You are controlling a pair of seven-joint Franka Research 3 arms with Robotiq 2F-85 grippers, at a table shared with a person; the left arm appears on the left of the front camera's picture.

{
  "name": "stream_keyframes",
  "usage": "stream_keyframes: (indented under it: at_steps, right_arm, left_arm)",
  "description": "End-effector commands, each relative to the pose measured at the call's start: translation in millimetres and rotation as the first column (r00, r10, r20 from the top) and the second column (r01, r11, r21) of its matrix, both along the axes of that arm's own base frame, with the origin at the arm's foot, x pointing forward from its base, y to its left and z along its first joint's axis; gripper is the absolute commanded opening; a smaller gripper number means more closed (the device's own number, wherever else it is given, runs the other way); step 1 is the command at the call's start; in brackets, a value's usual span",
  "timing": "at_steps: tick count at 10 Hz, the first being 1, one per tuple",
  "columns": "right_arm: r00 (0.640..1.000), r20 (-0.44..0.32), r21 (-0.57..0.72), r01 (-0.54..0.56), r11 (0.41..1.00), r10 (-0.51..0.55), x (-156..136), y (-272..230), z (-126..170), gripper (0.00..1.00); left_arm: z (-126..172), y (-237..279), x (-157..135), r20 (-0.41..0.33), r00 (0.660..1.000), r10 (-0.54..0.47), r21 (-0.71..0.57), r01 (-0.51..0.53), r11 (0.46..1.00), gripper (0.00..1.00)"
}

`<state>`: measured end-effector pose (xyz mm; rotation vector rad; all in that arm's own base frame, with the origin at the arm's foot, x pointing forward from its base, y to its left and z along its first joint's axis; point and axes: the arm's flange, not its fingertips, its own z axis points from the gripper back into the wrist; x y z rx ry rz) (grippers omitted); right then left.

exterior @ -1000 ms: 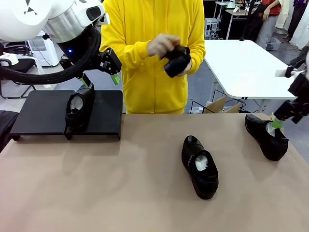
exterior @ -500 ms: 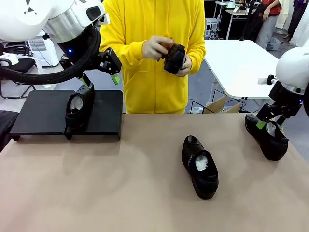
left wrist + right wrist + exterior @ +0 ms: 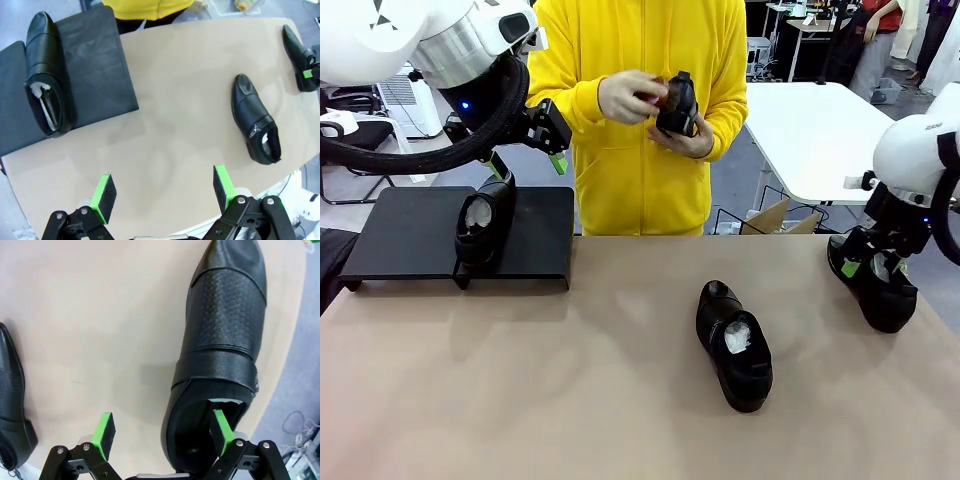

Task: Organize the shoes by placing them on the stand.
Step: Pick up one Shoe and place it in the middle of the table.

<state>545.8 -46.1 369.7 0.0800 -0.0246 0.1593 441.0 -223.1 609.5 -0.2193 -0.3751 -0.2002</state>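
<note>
One of four placed: the first shoe (image 3: 485, 225) sat on the stand (image 3: 410, 235), the left gripper (image 3: 165, 192) above it wide open and empty. The right gripper (image 3: 163, 426), jaws spread, straddled the side wall of the edge shoe (image 3: 875, 285), not yet closed. The middle shoe (image 3: 733, 345) lay untouched; the person's hands (image 3: 625, 97) held the fourth shoe (image 3: 677, 103)

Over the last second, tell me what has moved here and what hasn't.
The right gripper shifted left and lower onto the heel of the right-edge shoe. Its jaws are open with one pad over the heel opening, and nothing is gripped yet. The person's hands lifted the held shoe and turned it upright. Unchanged: the left gripper, open above the shoe on the stand, the stand and the middle shoe.
</note>
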Motion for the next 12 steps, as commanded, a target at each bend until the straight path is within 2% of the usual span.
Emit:
stream_keyframes:
  at_steps: [1, 5, 6, 11, 12]
  right_arm:
    - [1.000, -0.022, -0.016, 0.012, 1.000, -0.012, 3, 6, -7, 1.00]
    - [0.997, -0.058, -0.110, 0.038, 0.993, -0.045, 11, 9, -26, 1.00]
    - [0.996, -0.074, -0.123, 0.035, 0.992, -0.045, 12, 8, -30, 0.95]
    - [0.995, -0.076, -0.121, 0.055, 0.991, -0.064, 9, 7, -28, 0.08]
    - [0.996, -0.069, -0.128, 0.053, 0.990, -0.062, 5, 7, -26, 0.00]
  left_arm:
    - [1, 4, 0, 0.001, 1.000, -0.009, -0.007, 0.009, 1.000, 1.00]
    - [1, 4, 0, 0.001, 1.000, -0.009, -0.007, 0.009, 1.000, 1.00]
    - [1, 4, 0, 0.001, 1.000, -0.009, -0.007, 0.009, 1.000, 1.00]
    - [1, 4, 0, 0.001, 1.000, -0.009, -0.007, 0.009, 1.000, 1.00]
    - [1, 4, 0, 0.001, 1.000, -0.009, -0.007, 0.009, 1.000, 1.00]
